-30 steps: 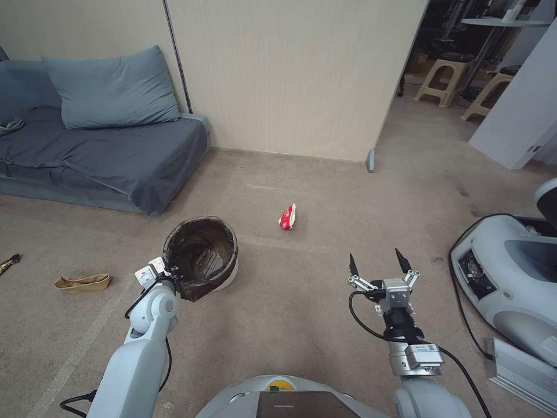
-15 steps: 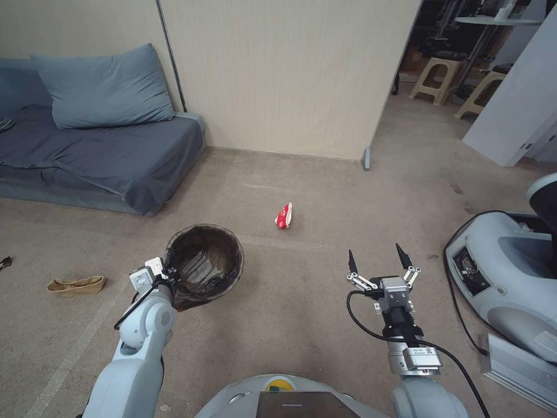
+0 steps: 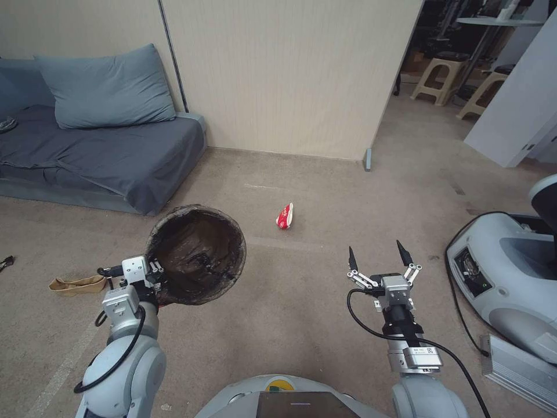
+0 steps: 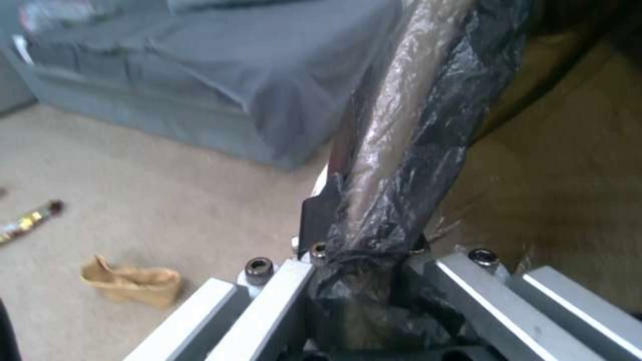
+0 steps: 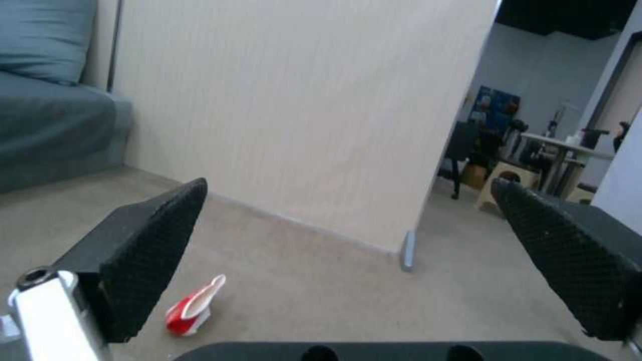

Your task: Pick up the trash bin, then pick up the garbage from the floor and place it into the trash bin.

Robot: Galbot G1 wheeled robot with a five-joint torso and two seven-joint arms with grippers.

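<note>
- Off the carpet (image 3: 290, 325) and up at the left arm's end, the trash bin (image 3: 197, 255) now sits higher and nearer the head camera than a second ago, its dark-lined mouth looking larger and tipped more toward the robot; its white body no longer shows beneath the bag
- Clamped on the bin's bagged rim (image 4: 388, 165), the left gripper (image 3: 154, 278) holds it aloft; in the left wrist view black plastic bunches between the metal fingers (image 4: 281, 286)
- Left forearm has swung in, now pointing more straight ahead with its wrist block turned upward, where it earlier slanted toward the bin
- Ahead on the floor, the red-and-white wrapper (image 3: 285, 216) lies well apart from both grippers, unmoved; the tan folded paper (image 3: 78, 284) lies just left of the left wrist, with a small wrapper (image 4: 27, 223) farther left
- Right gripper (image 3: 378, 259) hovers above the carpet, arm stretched forward, its two black fingertips (image 5: 154, 240) spread wide and holding nothing, as before
- Beyond, a grey sofa (image 3: 104, 151) stands against the panel wall (image 3: 290, 75)
</note>
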